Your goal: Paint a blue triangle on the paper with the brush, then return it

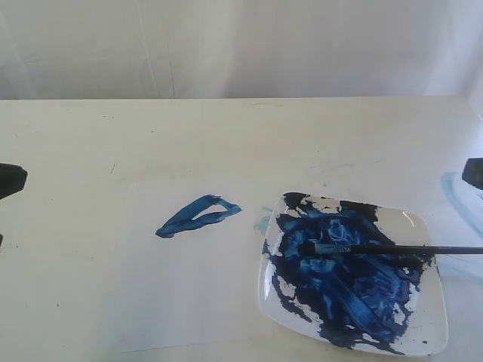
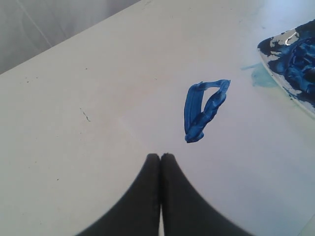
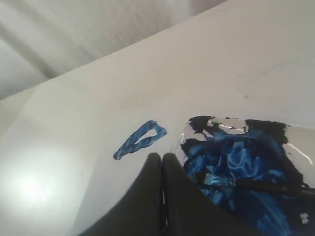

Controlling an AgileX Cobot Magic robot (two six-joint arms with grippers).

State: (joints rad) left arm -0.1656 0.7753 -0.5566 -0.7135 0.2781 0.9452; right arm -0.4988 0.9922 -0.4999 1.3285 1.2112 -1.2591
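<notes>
A narrow blue triangle [image 1: 198,215] of thick strokes is painted on the off-white paper [image 1: 189,294] at table centre; the left wrist view has the triangle [image 2: 203,109] too, and so does the right wrist view [image 3: 140,140]. The brush [image 1: 377,248] lies across the paint-smeared white plate [image 1: 426,317], bristles toward the triangle, handle running off the right edge. The brush [image 3: 256,185] lies free in the right wrist view. My left gripper [image 2: 161,156] is shut and empty, above the paper short of the triangle. My right gripper [image 3: 162,156] is shut and empty, near the plate's edge.
A pale-blue smear [image 1: 262,224] marks the paper beside the plate. Another faint blue curve [image 1: 456,197] stains the table at the far right. A white curtain [image 1: 241,45] hangs behind the table. Dark arm parts [image 1: 11,179] show at the left and right edges.
</notes>
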